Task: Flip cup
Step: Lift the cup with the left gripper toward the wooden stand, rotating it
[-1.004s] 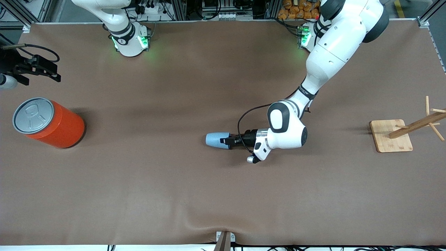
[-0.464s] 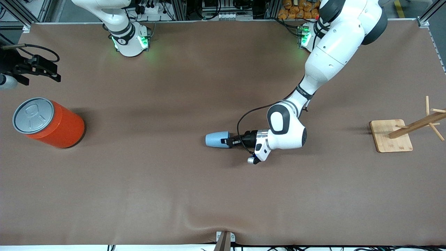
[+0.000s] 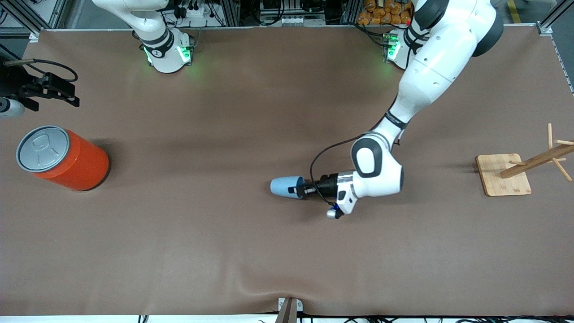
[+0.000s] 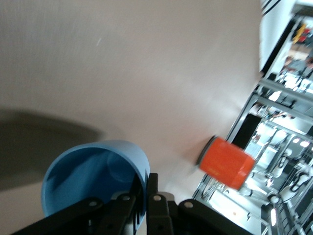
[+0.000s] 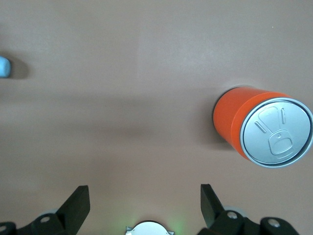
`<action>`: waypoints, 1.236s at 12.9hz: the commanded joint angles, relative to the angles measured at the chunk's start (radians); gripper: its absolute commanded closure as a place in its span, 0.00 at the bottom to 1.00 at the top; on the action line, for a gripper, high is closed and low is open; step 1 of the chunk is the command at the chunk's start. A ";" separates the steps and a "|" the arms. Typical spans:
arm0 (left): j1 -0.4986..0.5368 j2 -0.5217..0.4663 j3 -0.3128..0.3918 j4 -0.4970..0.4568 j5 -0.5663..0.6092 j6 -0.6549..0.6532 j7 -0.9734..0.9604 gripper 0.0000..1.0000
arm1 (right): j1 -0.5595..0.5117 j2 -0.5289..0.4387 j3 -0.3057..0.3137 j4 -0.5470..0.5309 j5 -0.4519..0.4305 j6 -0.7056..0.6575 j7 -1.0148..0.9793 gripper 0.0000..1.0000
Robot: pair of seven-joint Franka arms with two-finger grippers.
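The small light-blue cup (image 3: 282, 186) is on its side near the middle of the table, its base toward the right arm's end. My left gripper (image 3: 297, 190) is shut on its rim, one finger inside and one outside. In the left wrist view the cup (image 4: 93, 176) shows its darker blue inside, with the left gripper (image 4: 145, 196) pinching its wall, and its shadow lies apart from it. My right gripper (image 3: 68, 95) is open and empty, waiting over the table's edge at the right arm's end. The right wrist view shows the right gripper (image 5: 145, 203) and the cup (image 5: 4, 66) far off.
A large orange can (image 3: 76, 163) with a grey pull-tab lid stands near the right arm's end; it also shows in the left wrist view (image 4: 227, 162) and the right wrist view (image 5: 244, 125). A wooden mug tree (image 3: 504, 174) stands at the left arm's end.
My left gripper has carried the cup a little toward the left arm's end and lower in the front view, and its wrist has turned slightly. The right arm has barely moved.
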 commanded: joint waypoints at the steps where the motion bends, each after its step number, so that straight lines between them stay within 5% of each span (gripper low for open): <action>1: 0.042 -0.116 0.022 -0.022 0.090 -0.017 -0.044 1.00 | 0.005 0.009 -0.002 0.020 0.006 -0.001 0.006 0.00; 6: 0.188 -0.154 0.025 0.081 0.438 -0.218 -0.235 1.00 | 0.005 0.011 -0.002 0.020 0.006 -0.001 0.006 0.00; 8: 0.252 -0.167 0.028 0.104 0.486 -0.331 -0.242 1.00 | 0.005 0.011 -0.002 0.020 0.006 -0.001 0.006 0.00; 12: 0.343 -0.234 0.028 0.104 0.665 -0.421 -0.256 1.00 | 0.005 0.011 -0.002 0.020 0.006 -0.001 0.006 0.00; 16: 0.354 -0.272 0.029 0.093 0.972 -0.425 -0.337 1.00 | 0.005 0.011 -0.002 0.020 0.006 -0.001 0.006 0.00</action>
